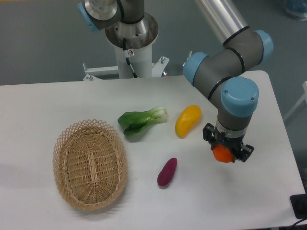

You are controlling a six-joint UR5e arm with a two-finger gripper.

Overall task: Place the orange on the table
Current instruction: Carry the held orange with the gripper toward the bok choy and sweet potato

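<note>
The arm's silver column stands at the far edge of the bench (57,201), behind its middle. From the upper right a silver tube slants down to grey joints with light-blue caps, above the bench's far right part. Below them the wrist points straight down over the right side of the bench. The gripper (225,151) hangs from the wrist, black, seen from above. Its fingers (208,134) sit on either side of the orange (222,153), closed against it. The orange shows just under the gripper body, held near the bench's right edge; whether it touches the bench cannot be told.
</note>
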